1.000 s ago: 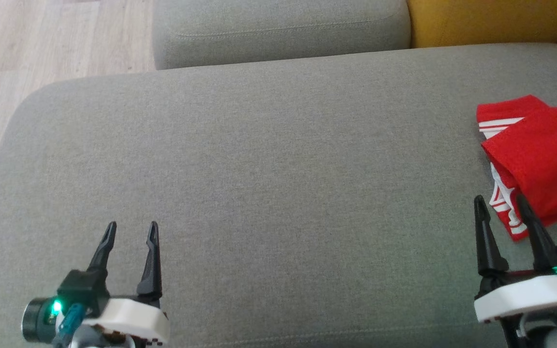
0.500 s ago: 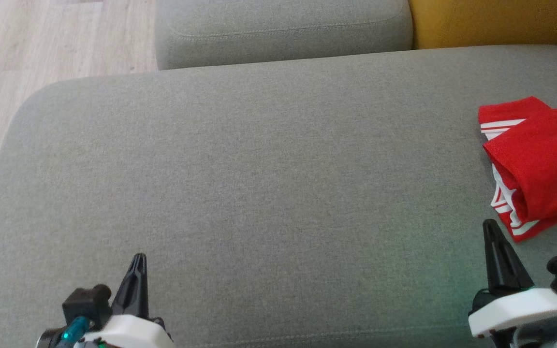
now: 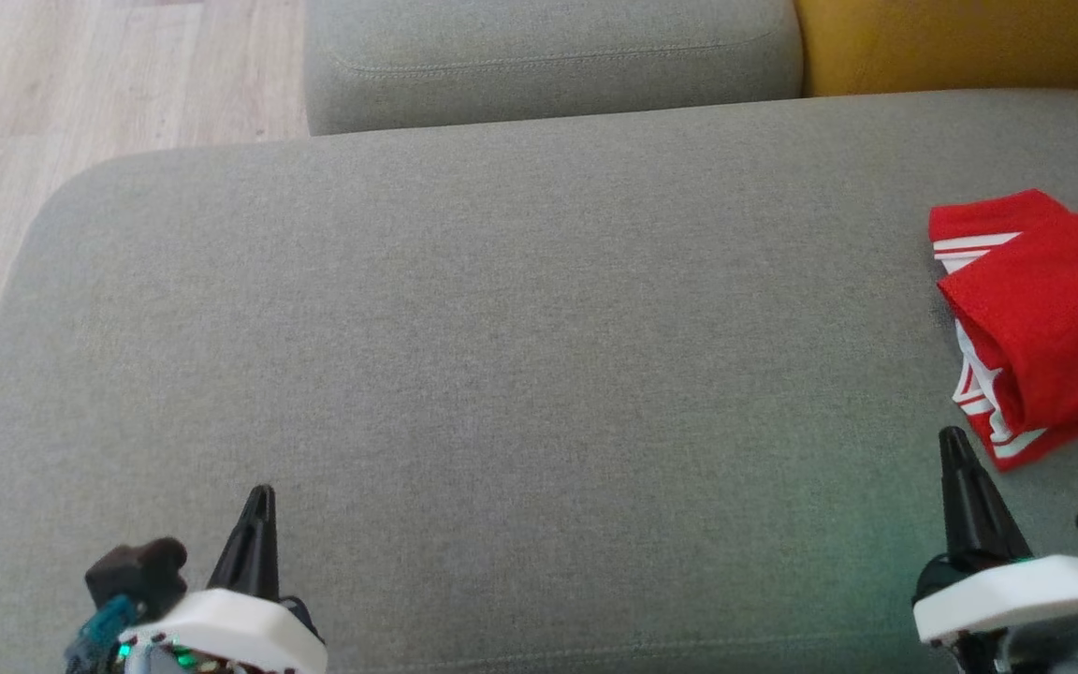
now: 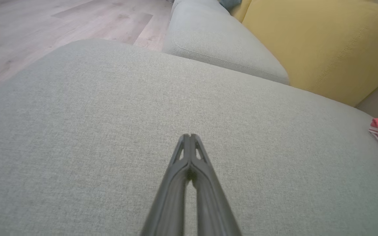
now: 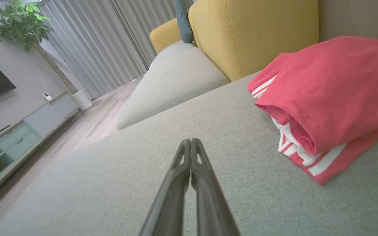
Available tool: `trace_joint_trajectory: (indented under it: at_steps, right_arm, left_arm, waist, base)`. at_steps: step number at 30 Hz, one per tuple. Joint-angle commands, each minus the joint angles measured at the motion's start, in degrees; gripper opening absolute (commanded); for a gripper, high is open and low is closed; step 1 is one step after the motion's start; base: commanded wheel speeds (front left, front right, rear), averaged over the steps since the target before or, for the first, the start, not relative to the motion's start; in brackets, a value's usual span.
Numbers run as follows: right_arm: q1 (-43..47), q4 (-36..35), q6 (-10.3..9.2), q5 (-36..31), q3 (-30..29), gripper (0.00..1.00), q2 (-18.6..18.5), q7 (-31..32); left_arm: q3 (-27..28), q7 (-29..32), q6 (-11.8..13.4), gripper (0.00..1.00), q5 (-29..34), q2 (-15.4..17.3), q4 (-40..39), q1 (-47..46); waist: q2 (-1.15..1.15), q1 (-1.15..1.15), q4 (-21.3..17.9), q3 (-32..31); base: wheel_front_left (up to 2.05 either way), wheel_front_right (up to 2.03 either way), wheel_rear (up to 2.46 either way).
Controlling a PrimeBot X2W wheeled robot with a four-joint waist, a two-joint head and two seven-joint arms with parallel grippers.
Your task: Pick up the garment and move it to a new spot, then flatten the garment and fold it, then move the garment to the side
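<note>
A wide grey seat cushion (image 3: pixel 520 356) spreads beneath both arms. At the lower left of the head view the left gripper (image 3: pixel 259 493) hangs over bare fabric with its two dark fingers pressed together and nothing between them; the left wrist view shows the tips touching. At the lower right the right gripper (image 3: pixel 953 438) is pinched closed too, and empty. Its tip is near the closest corner of the garment (image 3: pixel 1054 309) but apart from it.

The garment, red with white stripes, lies folded in a compact bundle on the cushion at the right edge of the frame, partly cut off by it.

Along the top of the frame a second grey cushion (image 3: pixel 548 56) butts against the first. A yellow cushion (image 3: pixel 951 42) sits at the upper right and pale wood floor (image 3: pixel 109 84) at the upper left. In the right wrist view, curtains (image 5: pixel 110 42), a plant (image 5: pixel 18 23) and a low cabinet (image 5: pixel 21 131) stand far off at the left.
</note>
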Motion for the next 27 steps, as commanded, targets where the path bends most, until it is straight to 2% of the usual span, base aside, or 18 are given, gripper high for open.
trace_joint_trajectory:
  at_steps: [1,27]
  right_arm:
    - [-3.16,-1.36,-0.01,2.07,0.12,0.0,-0.86,0.21]
    - [-5.95,2.16,-0.02,18.91,0.02,0.0,-1.15,0.88]
  left_arm:
    - [1.69,0.26,-0.54,0.0,-1.77,0.15,-1.33,-2.69]
    - [6.43,3.28,-5.18,0.0,-17.4,-1.91,1.12,-5.17]
  waist:
    - [0.0,0.0,0.04,-0.01]
    - [0.0,0.0,0.53,-0.11]
  base:
    - [0.0,0.0,0.0]
    - [0.0,0.0,0.0]
